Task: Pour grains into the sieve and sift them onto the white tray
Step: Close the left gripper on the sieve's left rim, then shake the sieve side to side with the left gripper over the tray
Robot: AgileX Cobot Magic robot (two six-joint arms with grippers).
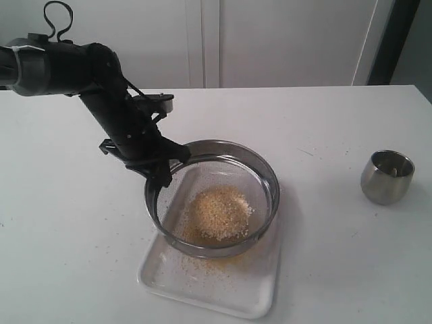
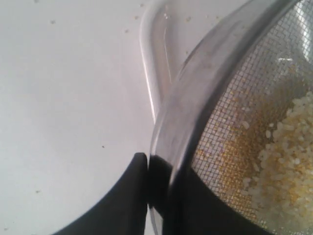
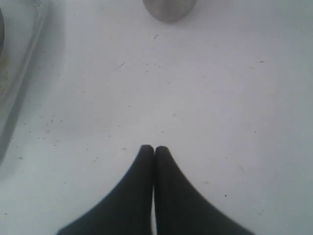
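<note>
The sieve [image 1: 264, 177] hangs tilted just above the white tray [image 1: 260, 297], its steel wall [image 2: 195, 93] pinched by my left gripper [image 1: 164, 177], one finger outside and one inside the rim. A mound of grains [image 1: 219, 212] lies on the mesh, pale rice-like ones [image 2: 288, 147] over golden granules. Yellow granules speckle the tray under the sieve. My left gripper [image 2: 155, 169] is shut on the sieve's rim. Over bare table my right gripper [image 3: 154, 149] is shut with nothing in it; it is out of the exterior view.
A small rounded steel cup [image 1: 387, 177] stands upright on the white table at the right; its base [image 3: 168, 9] shows in the right wrist view. The tray's edge [image 3: 22, 58] lies at that view's side. Stray specks dot the table.
</note>
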